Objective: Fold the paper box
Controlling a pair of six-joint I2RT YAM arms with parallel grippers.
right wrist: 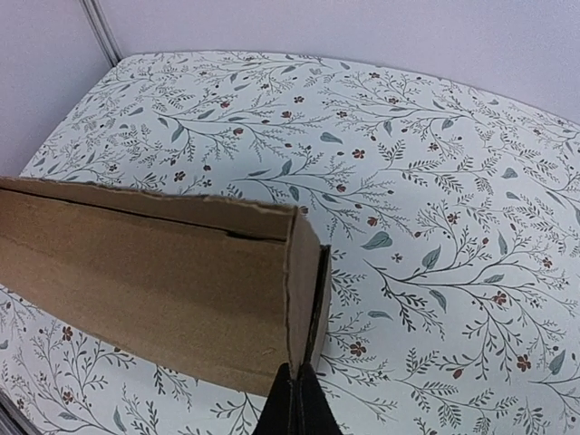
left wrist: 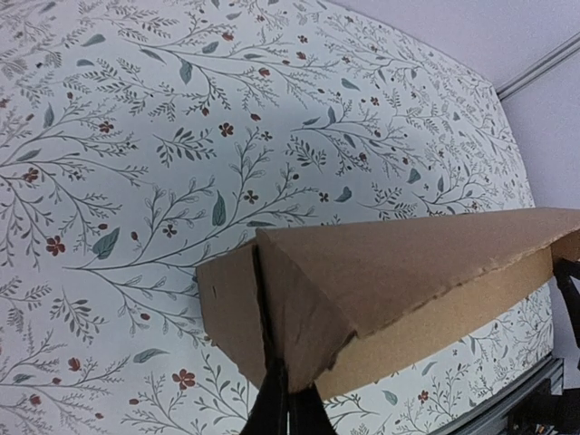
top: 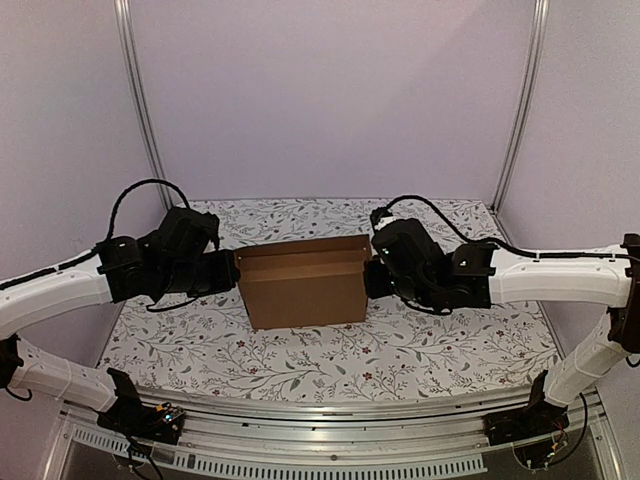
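The paper box (top: 303, 285) is a plain brown cardboard shape in the middle of the table, with its broad face toward the near edge and its top flap folded back. My left gripper (top: 232, 272) is at the box's left end. In the left wrist view that gripper (left wrist: 288, 412) is shut, its black fingers pinching the edge of the end flap of the box (left wrist: 408, 263). My right gripper (top: 368, 278) is at the right end. The right wrist view shows it (right wrist: 297, 399) shut on the thin end wall of the box (right wrist: 154, 281).
A floral-patterned cloth covers the table (top: 300, 360). White walls and metal posts (top: 140, 100) close in the back and sides. An aluminium rail (top: 330, 440) with the arm bases runs along the near edge.
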